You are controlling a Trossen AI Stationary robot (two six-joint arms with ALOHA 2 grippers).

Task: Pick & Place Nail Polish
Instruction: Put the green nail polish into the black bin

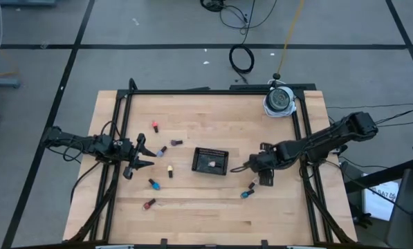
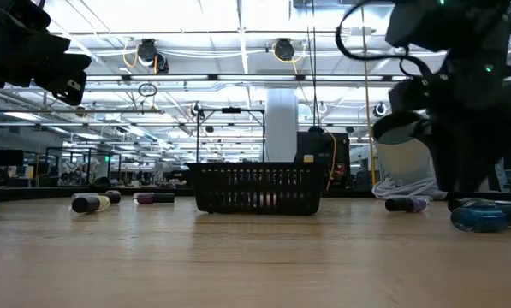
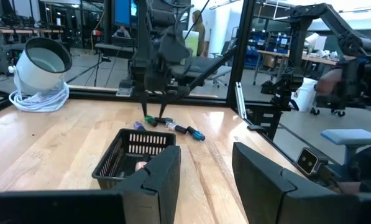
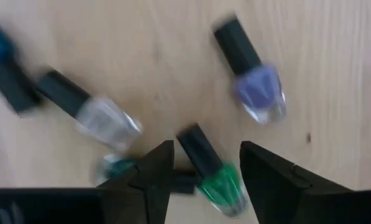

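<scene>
Right gripper (image 4: 201, 171) released, hovering low over the cluster right of the mesh tray (image 1: 211, 160), green bottle (image 4: 213, 171) lying directly between its spread jaws, long axis slanting across the gap, cap pointing away; left gripper (image 3: 201, 174), also released, waits well apart.

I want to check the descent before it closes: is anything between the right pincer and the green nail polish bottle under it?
Nothing visible blocks it. The right pincer is open directly over the green bottle, which lies flat between its fingers. A clear bottle and a purple bottle lie close beside it on the table, apart from the green one.
</scene>
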